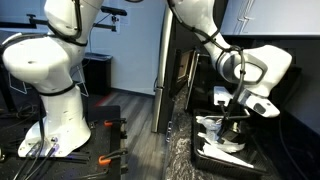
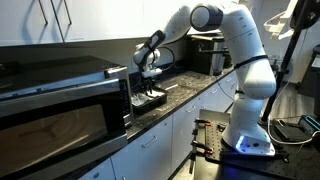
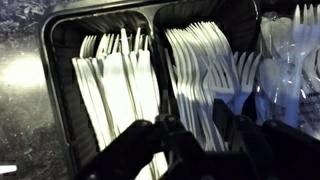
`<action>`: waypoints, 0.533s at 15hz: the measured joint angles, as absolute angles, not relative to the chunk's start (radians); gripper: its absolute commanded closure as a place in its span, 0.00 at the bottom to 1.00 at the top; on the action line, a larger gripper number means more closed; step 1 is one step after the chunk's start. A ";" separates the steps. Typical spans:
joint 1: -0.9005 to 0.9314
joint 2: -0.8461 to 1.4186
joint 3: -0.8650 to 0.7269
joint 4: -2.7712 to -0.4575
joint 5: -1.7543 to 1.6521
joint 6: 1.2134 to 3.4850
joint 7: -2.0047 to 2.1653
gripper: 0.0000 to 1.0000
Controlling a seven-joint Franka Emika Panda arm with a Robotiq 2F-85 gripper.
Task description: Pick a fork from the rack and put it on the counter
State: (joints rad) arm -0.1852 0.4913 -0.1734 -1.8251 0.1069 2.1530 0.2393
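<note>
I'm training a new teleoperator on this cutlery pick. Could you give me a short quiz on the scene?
1. True or false: the cutlery in the rack is white.
2. The gripper hangs over: A the rack, B a sink, C a stove.
3. Fill in: in the wrist view the rack shows ___ compartments.
Key: 1 true; 2 A; 3 three.
</note>
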 measured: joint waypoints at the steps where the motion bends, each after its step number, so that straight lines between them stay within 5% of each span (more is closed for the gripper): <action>1: -0.185 0.501 -0.173 -1.819 0.107 2.153 0.234 0.60; 5: -0.185 0.532 -0.172 -1.792 0.107 2.154 0.216 0.78; 8: -0.185 0.550 -0.169 -1.772 0.105 2.154 0.216 0.72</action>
